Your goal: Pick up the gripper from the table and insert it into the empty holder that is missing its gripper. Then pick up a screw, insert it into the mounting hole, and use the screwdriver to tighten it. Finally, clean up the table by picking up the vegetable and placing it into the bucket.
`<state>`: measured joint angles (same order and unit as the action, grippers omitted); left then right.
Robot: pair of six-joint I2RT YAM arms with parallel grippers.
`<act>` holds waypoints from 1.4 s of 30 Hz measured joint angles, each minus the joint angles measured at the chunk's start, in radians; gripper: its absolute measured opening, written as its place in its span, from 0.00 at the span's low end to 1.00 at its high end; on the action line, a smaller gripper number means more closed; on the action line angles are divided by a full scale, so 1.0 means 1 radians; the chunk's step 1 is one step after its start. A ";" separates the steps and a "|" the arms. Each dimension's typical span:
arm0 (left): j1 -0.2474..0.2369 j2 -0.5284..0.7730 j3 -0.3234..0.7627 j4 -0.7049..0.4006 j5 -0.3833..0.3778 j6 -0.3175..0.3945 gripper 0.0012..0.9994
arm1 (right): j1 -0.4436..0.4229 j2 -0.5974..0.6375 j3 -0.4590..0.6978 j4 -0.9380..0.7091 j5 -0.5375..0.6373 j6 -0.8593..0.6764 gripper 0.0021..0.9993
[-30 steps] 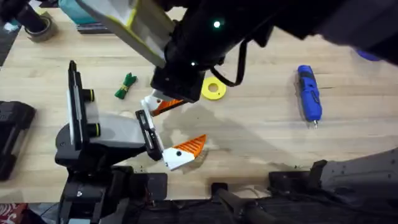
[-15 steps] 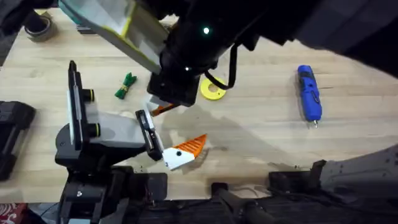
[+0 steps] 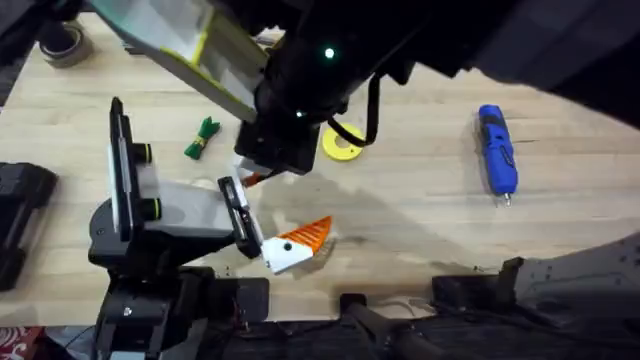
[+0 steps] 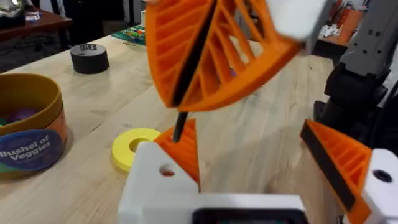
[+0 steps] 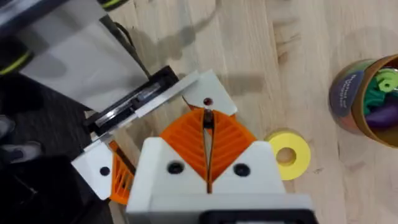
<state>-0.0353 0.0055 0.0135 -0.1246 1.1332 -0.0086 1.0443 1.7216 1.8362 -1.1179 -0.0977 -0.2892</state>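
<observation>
Right wrist view: screw going into the holder.
The right claw, clenched on a dark screw, hovers over the holder on the left claw. Tightening remains; screwdriver and vegetable lie untouched on the tabletop.

Matt wood table, glossy blue plastic screwdriver, ribbed orange pads

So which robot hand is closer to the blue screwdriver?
Right, just barely. The right gripper is mid-table, well left of the screwdriver; the left gripper sits farther left still.
</observation>
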 joint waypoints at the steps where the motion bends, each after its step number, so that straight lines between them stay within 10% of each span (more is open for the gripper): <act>1: 0.000 0.000 0.000 0.000 0.000 0.000 0.99 | 0.000 0.000 0.000 0.000 -0.001 0.000 0.00; 42: 0.000 0.000 0.000 0.000 0.000 0.000 0.99 | 0.001 0.051 0.000 0.002 -0.001 -0.004 0.00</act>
<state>-0.0353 0.0055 0.0135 -0.1246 1.1334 -0.0086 1.0454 1.7721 1.8362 -1.1156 -0.0985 -0.2928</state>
